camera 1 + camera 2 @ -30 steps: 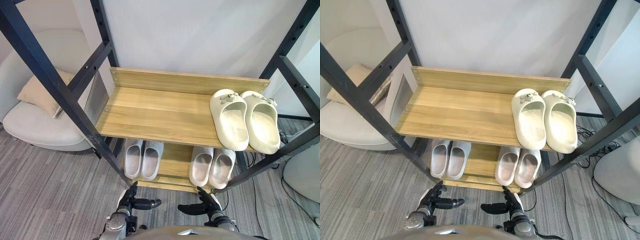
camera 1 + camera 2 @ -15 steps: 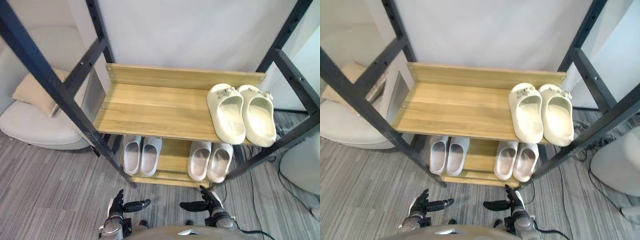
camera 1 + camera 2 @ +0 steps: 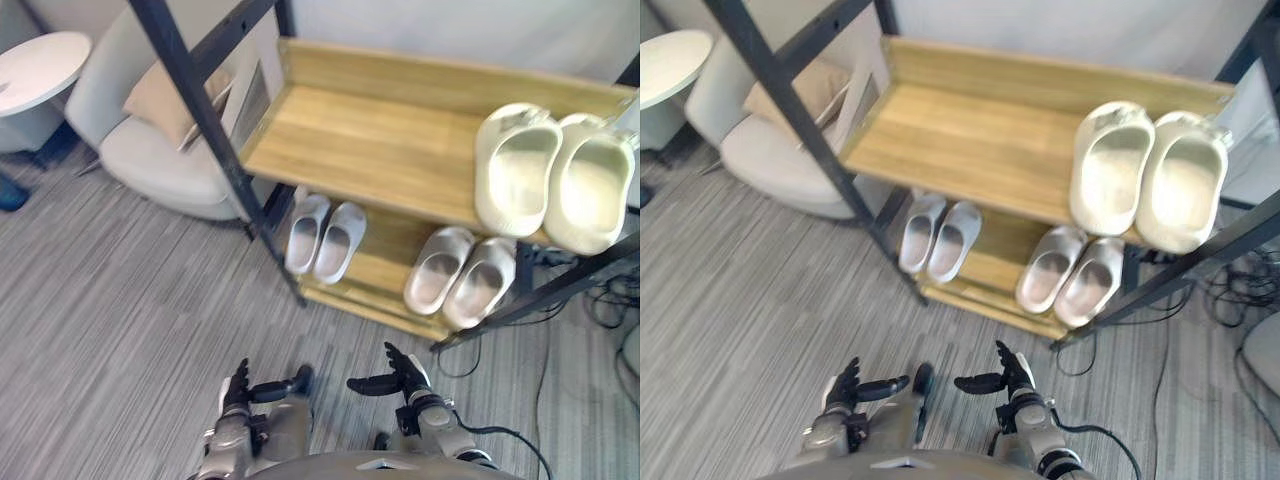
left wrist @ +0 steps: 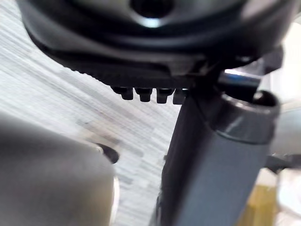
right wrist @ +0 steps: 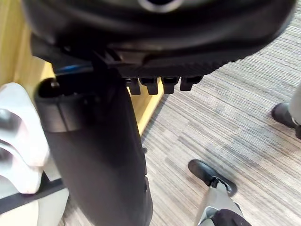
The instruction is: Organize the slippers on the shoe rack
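Rack (image 3: 370, 150) holds cream slippers (image 3: 515, 165) above, two pale pairs (image 3: 338, 242) below.

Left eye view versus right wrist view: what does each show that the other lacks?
Left eye view: whole rack, cream pair on the top shelf, two pale pairs below, chair, round table, left hand. Right wrist view: right hand close up, fingers straight. Shared: that hand, carpet, rack wood, a pale slipper.

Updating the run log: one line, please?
left hand open | right hand open | cream pair: top shelf | two pale pairs: lower shelf
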`<state>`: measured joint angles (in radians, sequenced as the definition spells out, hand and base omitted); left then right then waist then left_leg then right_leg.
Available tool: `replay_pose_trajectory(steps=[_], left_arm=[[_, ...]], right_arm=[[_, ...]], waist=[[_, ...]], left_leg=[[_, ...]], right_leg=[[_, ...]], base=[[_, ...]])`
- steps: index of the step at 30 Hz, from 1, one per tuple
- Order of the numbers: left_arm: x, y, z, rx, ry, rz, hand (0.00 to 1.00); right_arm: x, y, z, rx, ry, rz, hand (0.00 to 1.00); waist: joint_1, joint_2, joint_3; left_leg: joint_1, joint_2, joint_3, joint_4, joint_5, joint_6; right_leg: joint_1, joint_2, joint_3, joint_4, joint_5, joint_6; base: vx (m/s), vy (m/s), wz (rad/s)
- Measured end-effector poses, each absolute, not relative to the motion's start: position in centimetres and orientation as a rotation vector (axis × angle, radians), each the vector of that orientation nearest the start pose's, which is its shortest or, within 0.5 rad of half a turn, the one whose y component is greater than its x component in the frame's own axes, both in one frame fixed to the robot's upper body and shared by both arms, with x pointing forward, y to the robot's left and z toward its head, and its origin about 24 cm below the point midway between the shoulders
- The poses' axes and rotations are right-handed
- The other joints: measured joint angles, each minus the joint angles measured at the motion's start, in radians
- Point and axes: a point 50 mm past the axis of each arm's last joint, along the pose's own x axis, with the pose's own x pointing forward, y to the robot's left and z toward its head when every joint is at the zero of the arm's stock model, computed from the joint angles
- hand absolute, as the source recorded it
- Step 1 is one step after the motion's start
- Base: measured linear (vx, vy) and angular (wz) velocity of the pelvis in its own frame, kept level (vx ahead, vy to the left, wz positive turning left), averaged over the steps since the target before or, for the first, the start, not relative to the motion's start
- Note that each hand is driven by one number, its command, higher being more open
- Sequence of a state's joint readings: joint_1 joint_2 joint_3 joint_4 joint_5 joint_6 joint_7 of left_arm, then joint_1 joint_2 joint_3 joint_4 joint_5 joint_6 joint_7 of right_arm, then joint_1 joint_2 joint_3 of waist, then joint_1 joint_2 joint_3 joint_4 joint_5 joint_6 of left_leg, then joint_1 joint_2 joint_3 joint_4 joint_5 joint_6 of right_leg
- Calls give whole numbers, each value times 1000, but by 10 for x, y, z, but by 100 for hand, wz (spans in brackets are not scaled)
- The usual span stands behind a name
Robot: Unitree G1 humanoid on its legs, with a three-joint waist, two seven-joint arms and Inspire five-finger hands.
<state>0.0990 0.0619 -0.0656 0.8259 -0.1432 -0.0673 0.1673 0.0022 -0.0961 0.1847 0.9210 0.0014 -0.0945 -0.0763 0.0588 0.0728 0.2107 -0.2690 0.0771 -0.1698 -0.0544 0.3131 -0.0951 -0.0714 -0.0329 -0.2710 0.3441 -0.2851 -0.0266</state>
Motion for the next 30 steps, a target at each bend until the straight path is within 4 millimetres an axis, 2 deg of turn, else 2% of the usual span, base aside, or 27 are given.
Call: replay_pose_trajectory(steps=[1,2,3,4,6,7,8,9,10,11,12,13,15,17,18,19,20,21,22,23,24,25,26,27,28,29,30], left_arm=[[141,174,-136,19,852,201,100],[143,174,-135,21,844,199,100],[150,174,-132,23,826,194,100],[151,175,-132,33,821,190,100],[150,174,-133,46,828,179,100],[149,174,-133,49,831,175,100],[148,172,-135,59,840,157,100],[147,168,-136,65,847,134,100],[146,163,-137,67,851,111,100],[146,161,-138,75,858,98,100],[144,162,-139,81,863,97,100],[141,163,-140,86,871,98,100],[137,164,-141,96,880,97,100],[133,166,-142,99,891,103,100],[130,168,-143,105,899,108,100],[129,169,-144,104,902,111,100],[129,169,-144,104,902,112,100],[128,176,-143,113,902,128,100],[127,179,-144,119,905,134,100],[126,179,-144,120,907,135,100],[126,184,-143,130,905,141,100],[125,186,-143,134,904,149,100],[124,187,-143,135,908,153,100],[125,190,-143,138,907,173,100],[123,192,-144,130,913,196,100],[122,192,-144,128,919,202,100],[121,192,-146,123,930,206,100]], right_arm=[[155,-167,-136,-186,838,26,100],[154,-171,-137,-177,843,-2,100],[153,-182,-136,-174,845,-54,100],[151,-188,-136,-183,849,-68,100],[145,-190,-136,-183,846,-76,100],[144,-189,-135,-178,840,-75,100],[145,-184,-132,-163,818,-65,100],[148,-181,-130,-154,802,-60,100],[151,-180,-128,-149,785,-58,100],[154,-174,-127,-133,773,-50,100],[153,-169,-127,-117,771,-43,100],[153,-159,-126,-88,759,-27,100],[152,-149,-126,-64,754,-3,100],[152,-143,-126,-57,756,25,100],[153,-142,-126,-54,758,24,100],[153,-143,-126,-54,758,24,100],[153,-143,-126,-54,758,24,100],[150,-142,-127,-52,771,26,100],[149,-141,-128,-55,778,33,100],[148,-142,-129,-56,780,33,100],[146,-144,-129,-58,788,27,100],[146,-145,-129,-64,788,27,100],[147,-146,-129,-65,786,27,100],[148,-146,-128,-72,777,36,100],[151,-143,-126,-77,762,56,100],[151,-142,-125,-79,757,62,100],[151,-141,-124,-80,751,73,100]], waist=[[-13,-4,6],[-18,-10,8],[-22,-37,24],[-24,-45,28],[-30,-39,25],[-31,-37,24],[-46,-37,23],[-60,-34,21],[-68,-25,17],[-70,-31,10],[-68,-40,-2],[-68,-44,-13],[-67,-52,-26],[-65,-45,-34],[-62,-39,-38],[-63,-40,-38],[-63,-40,-37],[-61,-61,-35],[-62,-75,-30],[-63,-80,-28],[-64,-90,-25],[-65,-95,-23],[-69,-94,-25],[-72,-89,-26],[-70,-86,-25],[-72,-85,-25],[-76,-84,-24]], left_leg=[[-18,-19,105,51,-35,24],[-31,-40,155,101,-77,49],[-36,-68,235,215,-173,68],[-27,-67,282,298,-257,65],[20,-28,339,377,-363,59],[40,-9,364,391,-390,52],[107,48,454,402,-438,48],[147,72,508,363,-442,47],[172,71,520,300,-435,33],[192,46,509,221,-411,26],[201,29,494,178,-384,19],[231,2,467,104,-347,33],[261,-24,434,46,-319,50],[282,-49,399,12,-303,68],[291,-66,376,2,-302,75],[297,-82,354,6,-318,97],[298,-83,354,7,-318,97],[308,-116,322,15,-349,116],[324,-138,293,31,-367,129],[325,-141,282,40,-374,132],[325,-159,237,86,-404,144],[326,-164,178,137,-429,164],[327,-152,122,173,-452,173],[306,-125,59,211,-483,180],[304,-104,2,216,-488,174],[304,-98,-21,215,-490,173],[312,-90,-89,213,-497,169]], right_leg=[[-15,-22,-56,-1,11,-11],[-30,-45,-85,1,16,-12],[-53,-88,-124,2,36,-15],[-64,-110,-161,-17,61,-14],[-64,-120,-225,-48,93,-9],[-64,-122,-244,-51,98,-7],[-57,-142,-307,-42,102,1],[-45,-151,-348,-46,110,14],[-34,-150,-377,-57,120,31],[-13,-149,-407,-97,145,58],[-1,-148,-422,-133,170,64],[36,-141,-451,-198,205,73],[76,-142,-486,-243,233,90],[106,-152,-523,-253,244,103],[114,-179,-544,-219,225,115],[113,-224,-561,-144,186,129],[113,-227,-561,-142,185,129],[114,-306,-577,-9,126,148],[107,-368,-543,112,102,130],[103,-383,-523,147,102,124],[80,-411,-414,254,117,50],[30,-416,-270,384,175,-42],[-21,-389,-157,463,166,-13],[-59,-281,-70,434,60,32],[-107,-187,-8,396,17,26],[-128,-158,14,382,10,29],[-189,-80,65,332,6,32]], base=[[-291,-81,137],[-244,-61,149],[-201,-44,132],[-182,-18,132],[-100,45,97],[-127,120,114],[-157,178,126],[-136,179,138],[-133,226,109],[-121,242,81],[-107,265,83],[-57,183,59],[-12,149,60],[26,131,62],[71,145,67],[86,150,47],[87,145,57],[105,112,62],[106,106,74],[129,123,84],[169,145,109],[196,120,152],[243,15,168],[259,-103,169],[265,-136,136],[296,-173,145],[337,-217,128]])
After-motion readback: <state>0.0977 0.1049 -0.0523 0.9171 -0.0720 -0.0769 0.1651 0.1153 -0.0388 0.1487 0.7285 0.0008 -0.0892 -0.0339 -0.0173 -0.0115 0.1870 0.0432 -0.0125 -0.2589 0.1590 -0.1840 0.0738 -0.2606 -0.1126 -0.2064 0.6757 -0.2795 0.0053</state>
